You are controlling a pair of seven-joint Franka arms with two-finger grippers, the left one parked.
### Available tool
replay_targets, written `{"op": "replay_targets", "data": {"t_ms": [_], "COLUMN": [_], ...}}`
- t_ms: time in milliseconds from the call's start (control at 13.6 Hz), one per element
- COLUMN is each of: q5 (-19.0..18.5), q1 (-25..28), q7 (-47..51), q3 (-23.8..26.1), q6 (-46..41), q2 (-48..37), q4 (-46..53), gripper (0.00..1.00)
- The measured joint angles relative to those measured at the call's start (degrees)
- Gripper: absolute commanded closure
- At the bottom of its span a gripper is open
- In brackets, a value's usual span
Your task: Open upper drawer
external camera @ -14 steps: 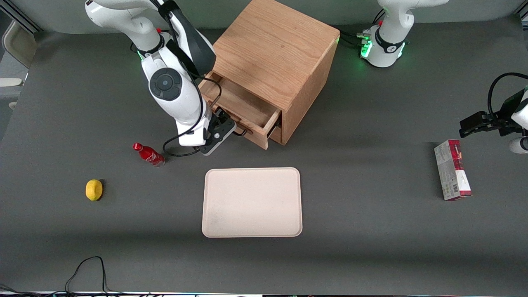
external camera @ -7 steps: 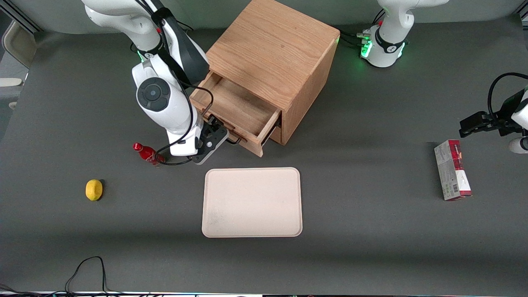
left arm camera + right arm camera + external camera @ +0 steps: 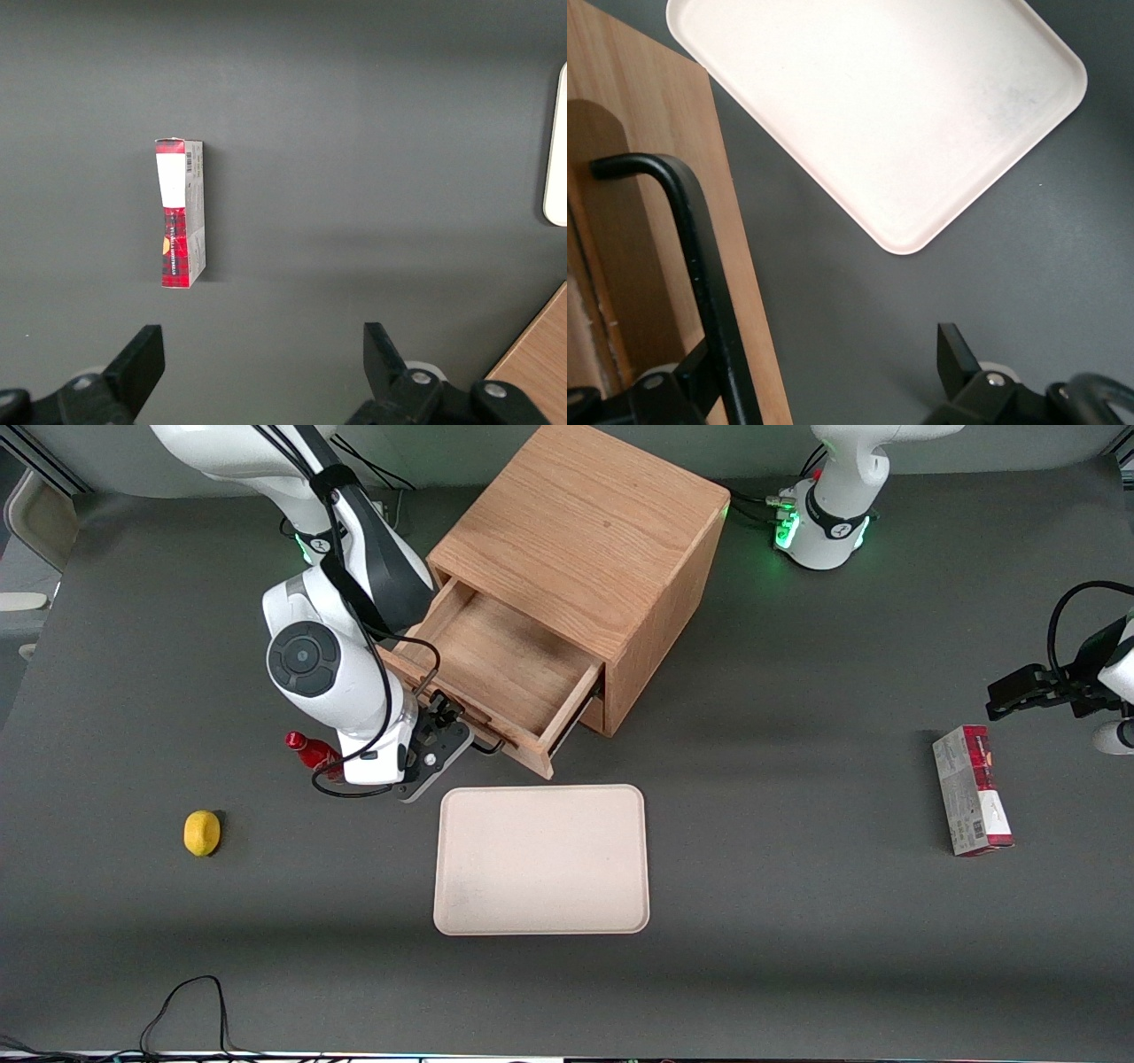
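The boxy wooden cabinet (image 3: 585,522) stands on the table, farther from the front camera than the tray. Its upper drawer (image 3: 496,664) is pulled well out and its inside is bare. My right gripper (image 3: 447,735) is at the drawer's front, by the black bar handle (image 3: 485,746). In the right wrist view the drawer front (image 3: 664,177) and the handle (image 3: 700,257) show close up. The gripper (image 3: 833,354) is open with its fingers wide apart. The handle runs along one finger (image 3: 700,376); the other finger (image 3: 952,354) hangs over the grey table.
A cream tray (image 3: 540,859) lies just nearer the front camera than the drawer and also shows in the right wrist view (image 3: 877,97). A red bottle (image 3: 310,751) stands close beside my arm, and a lemon (image 3: 202,833) lies nearer the camera. A red box (image 3: 972,802) lies toward the parked arm's end.
The upper drawer has slid farther out of the cabinet. My gripper has moved with its handle, toward the front camera and toward the red bottle.
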Motion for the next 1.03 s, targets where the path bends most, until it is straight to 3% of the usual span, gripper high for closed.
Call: {"op": "replay_targets", "data": {"t_ms": [1027], "q5": [0.0], "q1": [-4.7], "q7": [-2.9], "q3": [-0.2], "q6": [-0.1], "q2": [4.4], "q4": [6.3], "gripper": [0.0]}}
